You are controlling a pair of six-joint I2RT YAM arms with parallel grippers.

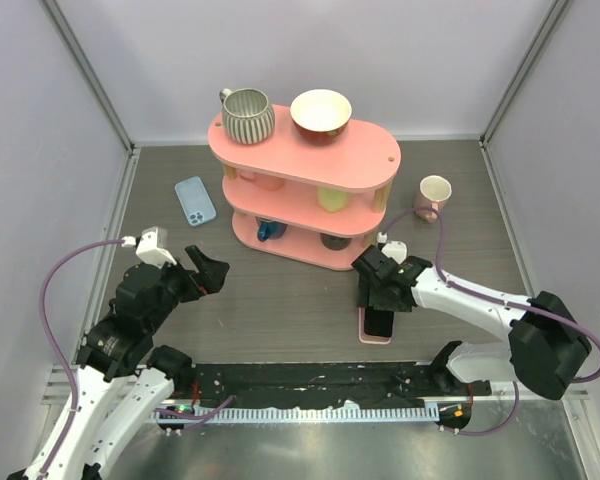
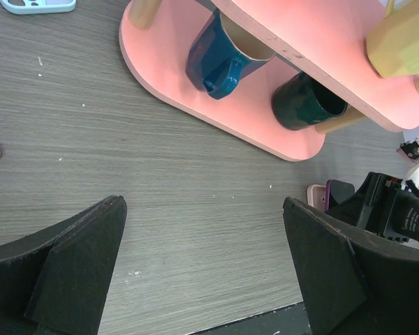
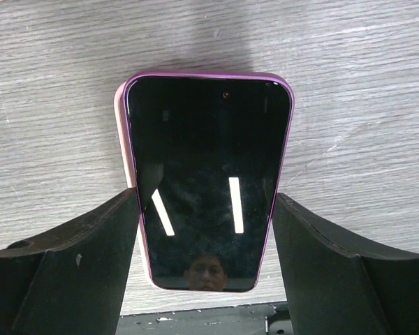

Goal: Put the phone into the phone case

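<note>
The phone (image 3: 208, 181) is held face up just above the table (image 1: 280, 310), just in front of the right end of the pink shelf (image 1: 310, 150). It is over the pink phone case (image 3: 123, 132), not yet in it. A strip of case shows along one long side only, so alignment appears incomplete.

The right gripper (image 3: 206, 202) straddles the phone, one finger close against each long edge. The jaws are clamping it.

The left gripper (image 2: 202, 204) hangs in front of the shelf's left half with its jaws spread wide, holding nothing. A blue case (image 1: 194, 200) lies left of the shelf.

Hazards:
- Uneven downward pressure may tip the phone on the lip.
- Lifting while clamped after seating may carry the phone and case up together.
- A sideways push may slide the unrestrained case.
</note>
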